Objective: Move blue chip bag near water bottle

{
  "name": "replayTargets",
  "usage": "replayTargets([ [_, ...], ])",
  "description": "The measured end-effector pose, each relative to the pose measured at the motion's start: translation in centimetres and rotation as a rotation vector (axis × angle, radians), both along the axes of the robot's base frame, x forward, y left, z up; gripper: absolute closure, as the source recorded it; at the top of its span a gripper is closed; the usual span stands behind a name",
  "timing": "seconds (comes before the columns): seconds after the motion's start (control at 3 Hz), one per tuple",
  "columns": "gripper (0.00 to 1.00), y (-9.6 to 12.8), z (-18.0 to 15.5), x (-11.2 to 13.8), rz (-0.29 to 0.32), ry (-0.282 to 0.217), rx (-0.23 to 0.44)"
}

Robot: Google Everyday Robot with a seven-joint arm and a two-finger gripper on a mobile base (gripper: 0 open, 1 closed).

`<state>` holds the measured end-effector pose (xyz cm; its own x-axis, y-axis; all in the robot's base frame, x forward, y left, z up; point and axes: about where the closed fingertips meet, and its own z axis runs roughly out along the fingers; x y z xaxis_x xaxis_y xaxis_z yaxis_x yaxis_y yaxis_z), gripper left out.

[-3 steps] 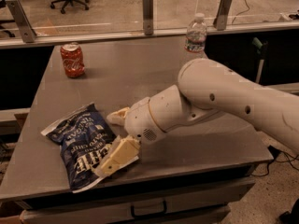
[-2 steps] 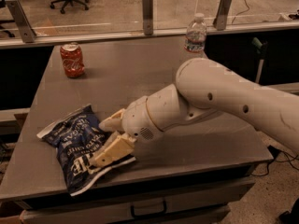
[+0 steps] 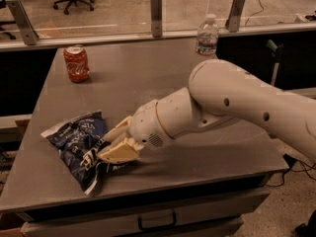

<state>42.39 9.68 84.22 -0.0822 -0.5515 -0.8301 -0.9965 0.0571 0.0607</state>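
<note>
The blue chip bag point(image 3: 74, 139) lies crumpled at the front left of the grey table point(image 3: 148, 78), its right side bunched up. My gripper point(image 3: 104, 147) is at the bag's right edge, with its cream fingers point(image 3: 121, 152) closed on the bunched foil, low on the tabletop. The white arm reaches in from the right. The water bottle point(image 3: 207, 35) stands upright at the table's far right edge, well away from the bag and the gripper.
A red soda can point(image 3: 76, 63) stands upright at the far left of the table. A low glass partition with metal posts point(image 3: 156, 7) runs along the table's back edge. Drawers with a handle point(image 3: 157, 222) sit below the front edge.
The gripper has pushed left into the bag and its fingers have come together on it. The bag has slid slightly left and is more crumpled.
</note>
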Motion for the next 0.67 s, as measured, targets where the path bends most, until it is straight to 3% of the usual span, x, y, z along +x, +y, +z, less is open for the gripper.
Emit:
replayTargets([
  [0.33,1.00,-1.6,2.0,0.3,-0.039,-0.050,-0.015],
  [0.67,1.00,-4.2,7.6,0.2,-0.089,-0.188,-0.071],
])
